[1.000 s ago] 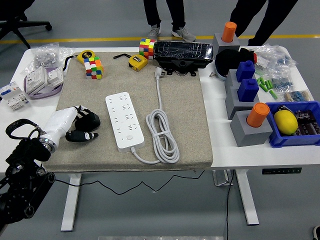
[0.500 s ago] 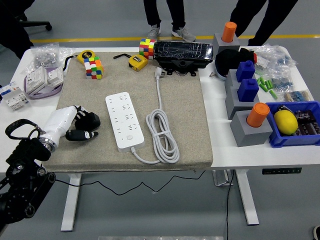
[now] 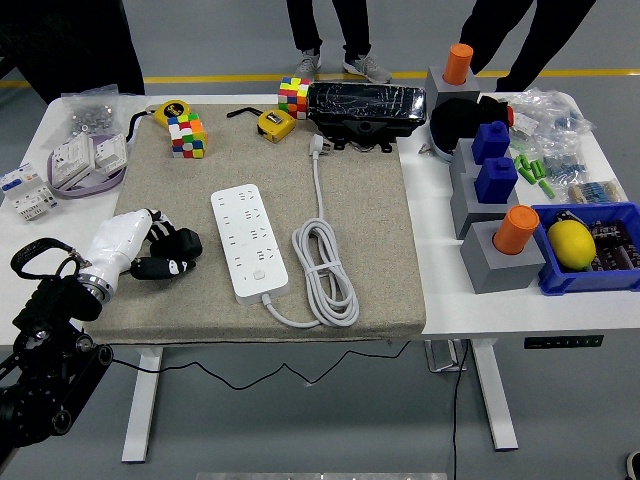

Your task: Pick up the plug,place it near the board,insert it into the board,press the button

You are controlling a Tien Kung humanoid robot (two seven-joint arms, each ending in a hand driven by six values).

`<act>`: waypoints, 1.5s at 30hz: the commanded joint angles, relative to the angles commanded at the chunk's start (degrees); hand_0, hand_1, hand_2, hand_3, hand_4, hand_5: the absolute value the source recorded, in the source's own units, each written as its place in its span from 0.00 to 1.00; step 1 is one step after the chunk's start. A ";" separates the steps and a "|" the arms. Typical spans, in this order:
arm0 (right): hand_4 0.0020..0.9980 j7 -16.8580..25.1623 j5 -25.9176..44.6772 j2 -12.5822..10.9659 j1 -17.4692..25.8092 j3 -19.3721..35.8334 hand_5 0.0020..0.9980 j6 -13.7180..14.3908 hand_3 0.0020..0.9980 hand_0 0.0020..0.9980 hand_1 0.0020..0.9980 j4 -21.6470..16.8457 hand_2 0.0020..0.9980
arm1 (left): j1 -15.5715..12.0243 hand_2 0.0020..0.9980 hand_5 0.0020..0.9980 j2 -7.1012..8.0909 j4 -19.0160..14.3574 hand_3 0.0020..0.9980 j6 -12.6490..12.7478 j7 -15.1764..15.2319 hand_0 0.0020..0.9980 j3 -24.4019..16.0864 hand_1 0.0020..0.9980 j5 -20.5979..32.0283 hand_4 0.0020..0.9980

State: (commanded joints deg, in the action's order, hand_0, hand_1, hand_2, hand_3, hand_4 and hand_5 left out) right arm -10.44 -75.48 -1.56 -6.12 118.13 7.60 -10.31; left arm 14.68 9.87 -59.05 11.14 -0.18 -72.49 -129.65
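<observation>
Compared with a moment ago, the left hand (image 3: 165,252) has crept a little up and toward the power strip (image 3: 249,241), and a person in dark clothes (image 3: 75,45) now fills the 11 o'clock corner behind the surface (image 3: 440,300). Nothing else on the surface has shifted.

The hand sits on the grey mat (image 3: 370,250) at about 9 o'clock from the strip, close beside it but not touching. Its black fingers are loosely curled and hold nothing. The right hand isn't in the shot at all.

The plug (image 3: 317,148) lies at 12 o'clock on the mat, just in front of the black wrapped box (image 3: 366,106), well apart from the hand. Its white cord (image 3: 324,270) runs down toward 6 o'clock, coils up at 3 o'clock of the strip and loops back into the strip's near end.

Containers: the blue bin (image 3: 590,275) at 4 o'clock has a lemon (image 3: 571,244) in it plus some dark small parts I can't make out. Grey holders (image 3: 490,265) beside it carry orange cylinders (image 3: 516,229) and blue blocks (image 3: 496,179). At 10 o'clock a purple tray (image 3: 95,185) holds white boxy pieces (image 3: 88,156).
</observation>
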 joint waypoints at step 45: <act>1.00 0.18 0.73 -0.03 0.10 -0.29 1.00 -0.04 0.77 0.78 0.73 0.00 0.73 | -0.41 0.38 0.00 0.39 -3.19 0.52 0.65 -1.32 0.24 1.24 0.37 2.09 0.74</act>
State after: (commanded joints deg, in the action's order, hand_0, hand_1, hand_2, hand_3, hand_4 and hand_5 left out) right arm -10.26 -74.75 -1.59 -6.02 117.83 7.56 -10.31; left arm 14.27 10.26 -62.23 11.79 -1.50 -71.26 -127.56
